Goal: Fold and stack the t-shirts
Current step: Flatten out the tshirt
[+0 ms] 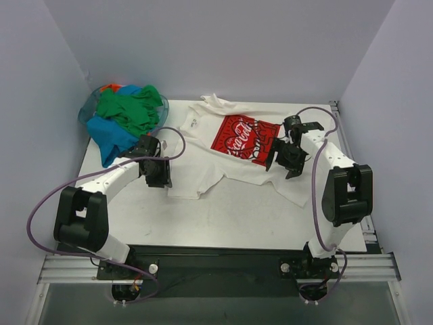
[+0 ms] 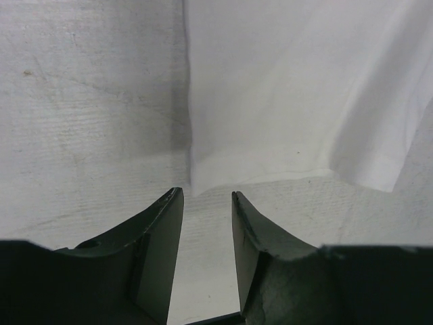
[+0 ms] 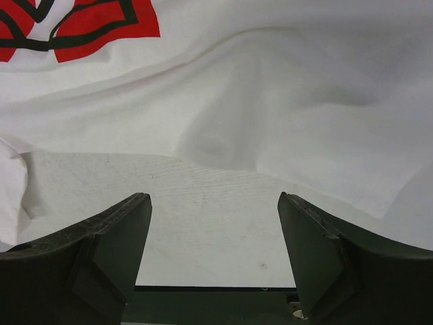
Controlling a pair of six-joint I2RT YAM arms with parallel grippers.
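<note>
A white t-shirt (image 1: 203,152) with a red square logo (image 1: 238,139) lies spread and rumpled on the table. My left gripper (image 1: 161,181) is open and empty at the shirt's left edge. In the left wrist view its jaws (image 2: 206,193) stand a little apart over bare table, just short of a corner of the white shirt (image 2: 284,101). My right gripper (image 1: 282,169) is wide open and empty by the shirt's right side. In the right wrist view it (image 3: 213,196) hovers over bare table with the wrinkled shirt (image 3: 284,101) just ahead. The green (image 1: 128,108), blue (image 1: 108,139), teal and orange shirts are piled at the back left.
The coloured pile sits in a translucent bin (image 1: 84,112) in the back left corner, with the blue shirt spilling onto the white table (image 1: 230,217). Grey walls close in the left, back and right sides. Purple cables loop off both arms.
</note>
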